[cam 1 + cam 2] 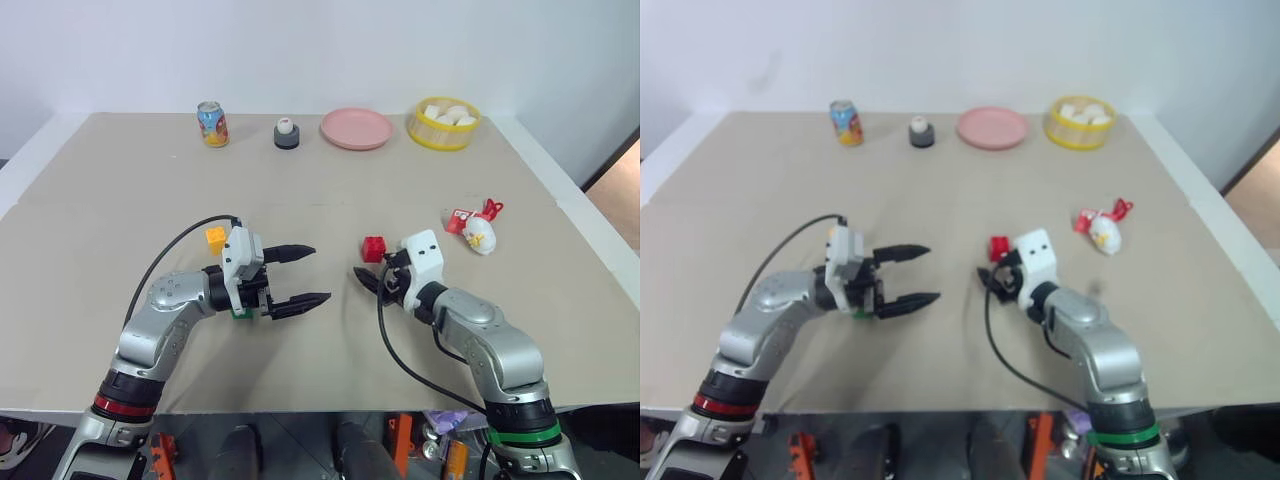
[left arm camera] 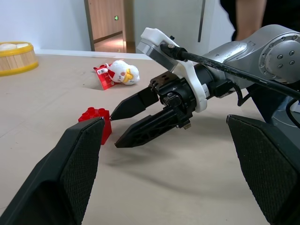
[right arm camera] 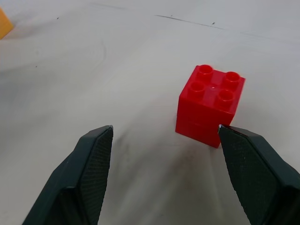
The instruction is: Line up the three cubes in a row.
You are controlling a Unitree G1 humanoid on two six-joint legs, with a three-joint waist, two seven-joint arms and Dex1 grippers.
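L gripper (image 1: 300, 276) spread wide, empty, green cube (image 1: 240, 313) tucked under its wrist, yellow-orange cube (image 1: 215, 238) just behind. R gripper (image 3: 164, 154) apart, one fingertip (image 3: 234, 140) at red cube (image 3: 210, 106). Farther: chicken toy (image 1: 478, 232), red tag, print unreadable. Can (image 1: 212, 124) at worktop (image 1: 120, 190) far edge, label unreadable.

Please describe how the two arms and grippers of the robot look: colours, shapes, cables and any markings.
Both arms have silver-grey metal shells with rounded joints. The left arm carries a red ring near its base, the right arm a green one. Each wrist holds a white block, and a black cable loops from it along the arm. The left gripper and right gripper each have two black, tapered fingers with textured pads.
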